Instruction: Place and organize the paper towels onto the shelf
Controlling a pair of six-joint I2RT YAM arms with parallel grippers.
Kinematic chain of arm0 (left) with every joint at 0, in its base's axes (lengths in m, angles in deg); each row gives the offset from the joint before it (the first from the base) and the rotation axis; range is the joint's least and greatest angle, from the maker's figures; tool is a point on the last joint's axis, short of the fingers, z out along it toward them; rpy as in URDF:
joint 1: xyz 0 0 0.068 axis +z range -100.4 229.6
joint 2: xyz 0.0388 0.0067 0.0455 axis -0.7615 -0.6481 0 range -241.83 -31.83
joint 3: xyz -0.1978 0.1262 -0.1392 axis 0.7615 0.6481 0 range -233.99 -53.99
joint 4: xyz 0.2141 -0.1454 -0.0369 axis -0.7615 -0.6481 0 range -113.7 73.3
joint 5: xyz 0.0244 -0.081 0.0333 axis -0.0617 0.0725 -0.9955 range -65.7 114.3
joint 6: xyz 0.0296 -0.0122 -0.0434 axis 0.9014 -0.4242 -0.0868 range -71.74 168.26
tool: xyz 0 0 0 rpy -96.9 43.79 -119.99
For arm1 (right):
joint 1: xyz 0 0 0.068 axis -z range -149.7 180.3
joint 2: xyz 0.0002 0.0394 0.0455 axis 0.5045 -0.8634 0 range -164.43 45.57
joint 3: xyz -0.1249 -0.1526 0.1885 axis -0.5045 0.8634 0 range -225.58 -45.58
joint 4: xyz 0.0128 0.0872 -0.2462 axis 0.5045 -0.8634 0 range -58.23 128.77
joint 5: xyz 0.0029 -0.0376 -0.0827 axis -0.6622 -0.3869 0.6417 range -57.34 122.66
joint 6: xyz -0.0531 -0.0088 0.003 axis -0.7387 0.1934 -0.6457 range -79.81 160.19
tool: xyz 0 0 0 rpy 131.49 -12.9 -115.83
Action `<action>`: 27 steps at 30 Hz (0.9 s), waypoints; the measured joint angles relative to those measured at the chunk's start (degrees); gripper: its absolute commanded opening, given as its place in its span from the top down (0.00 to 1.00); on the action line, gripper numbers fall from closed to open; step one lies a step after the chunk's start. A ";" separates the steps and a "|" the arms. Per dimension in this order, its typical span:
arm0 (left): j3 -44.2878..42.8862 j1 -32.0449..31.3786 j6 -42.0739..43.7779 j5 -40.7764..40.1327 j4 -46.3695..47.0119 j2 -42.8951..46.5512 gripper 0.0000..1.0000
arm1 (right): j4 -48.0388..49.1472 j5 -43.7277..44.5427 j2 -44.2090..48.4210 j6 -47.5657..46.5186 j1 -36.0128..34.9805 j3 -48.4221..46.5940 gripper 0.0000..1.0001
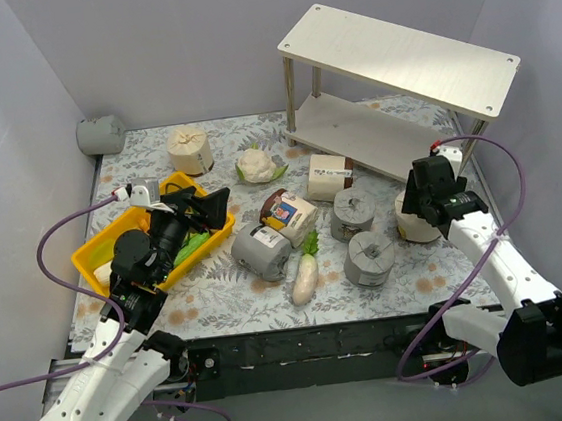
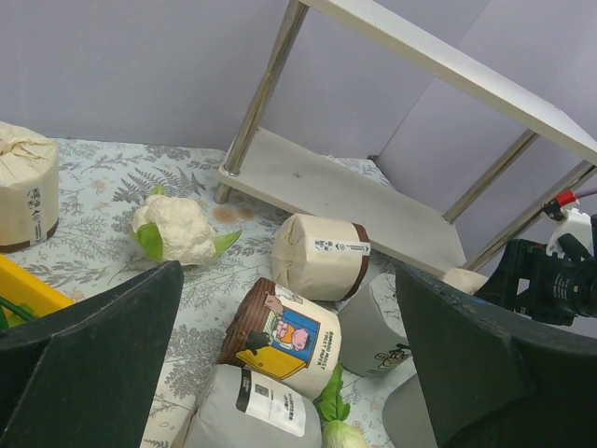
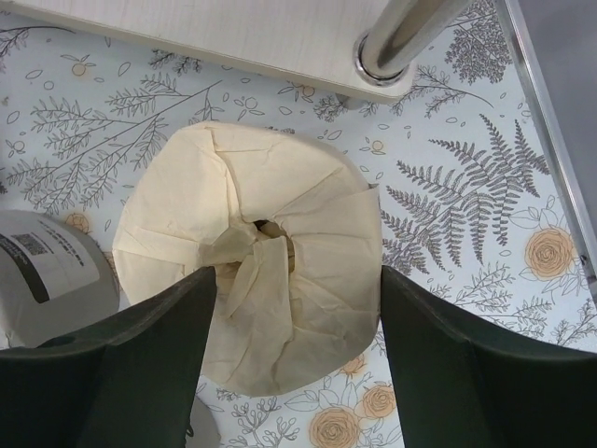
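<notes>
The shelf (image 1: pixel 401 57) stands empty at the back right. My right gripper (image 1: pixel 430 193) is open over an upright cream roll (image 1: pixel 415 221) by the shelf's front leg. In the right wrist view its fingers (image 3: pixel 466 364) straddle that roll (image 3: pixel 270 243) without clamping it. My left gripper (image 1: pixel 199 211) is open and empty above the yellow tray (image 1: pixel 99 252). The colourfully labelled roll (image 1: pixel 288 213) (image 2: pixel 284 336), a lying cream roll (image 1: pixel 328 176) and three grey rolls (image 1: pixel 261 252) (image 1: pixel 352 213) (image 1: pixel 369 257) sit mid-table. Another cream roll (image 1: pixel 190 150) and a grey roll (image 1: pixel 100 136) are at the back left.
A cauliflower (image 1: pixel 255 164) lies at the back centre and a radish (image 1: pixel 305 276) near the front. The shelf's metal leg (image 3: pixel 401 37) and lower board (image 3: pixel 233 28) are just beyond the right gripper. Grey walls close in on the left, back and right.
</notes>
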 measured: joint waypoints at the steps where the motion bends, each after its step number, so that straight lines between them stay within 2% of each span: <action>1: 0.00 0.00 0.00 0.04 0.00 0.00 0.02 | 0.02 -0.20 0.07 0.13 0.81 0.04 0.23; 12: 0.00 0.00 -0.22 0.63 0.37 -0.39 0.02 | 1.03 -3.76 1.09 2.99 9.38 2.71 0.22; 17: 0.00 0.00 -0.39 0.68 0.39 -0.46 0.02 | 1.14 -6.29 2.86 3.23 10.69 3.04 0.20; 27: 0.00 0.02 -0.42 0.83 0.39 -0.70 0.02 | 1.70 -7.08 4.17 3.74 13.94 3.54 0.23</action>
